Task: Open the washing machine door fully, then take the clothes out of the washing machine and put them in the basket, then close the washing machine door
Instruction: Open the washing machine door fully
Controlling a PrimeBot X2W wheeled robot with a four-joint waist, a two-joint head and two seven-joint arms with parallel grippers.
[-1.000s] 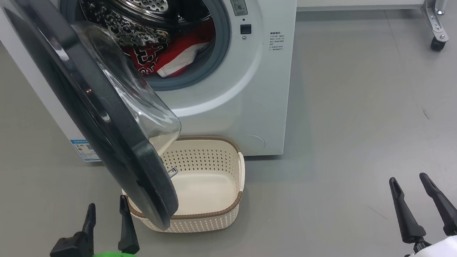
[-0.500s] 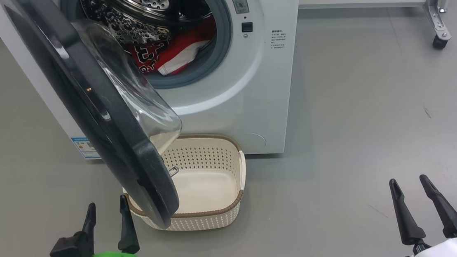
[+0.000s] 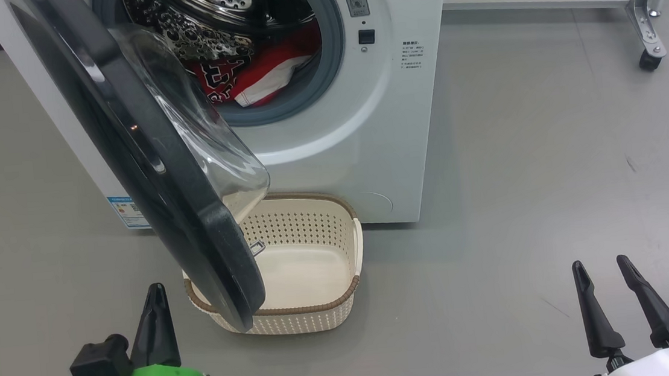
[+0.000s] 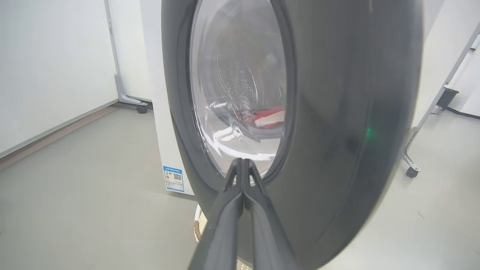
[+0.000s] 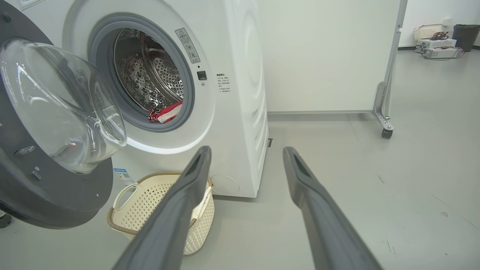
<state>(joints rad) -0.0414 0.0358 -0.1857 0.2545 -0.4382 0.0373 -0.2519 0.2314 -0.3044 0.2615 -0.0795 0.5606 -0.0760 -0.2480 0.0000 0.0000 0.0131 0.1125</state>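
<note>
The white washing machine [image 3: 365, 124] stands ahead with its door [image 3: 143, 150] swung partly open, black rim toward me, glass bowl [image 5: 63, 108] bulging inward. Red and white clothes [image 3: 258, 73] lie in the drum mouth. The cream basket [image 3: 316, 256] sits empty on the floor below the door, its left part hidden behind the rim. My left gripper [image 3: 155, 297] is shut and holds nothing, low and just left of the door's lower edge; in the left wrist view its tips [image 4: 242, 163] point at the door's outer face [image 4: 337, 112]. My right gripper [image 3: 598, 265] is open, far right over bare floor.
A white partition on a castor leg [image 3: 648, 33] stands behind at the right. Grey floor [image 3: 550, 163] spreads wide to the right of the machine. A blue label [image 3: 125, 212] marks the machine's lower left front.
My left gripper's fingers have closed from open to shut. The head camera has shifted slightly, moving the whole scene a little; the right gripper looks the same.
</note>
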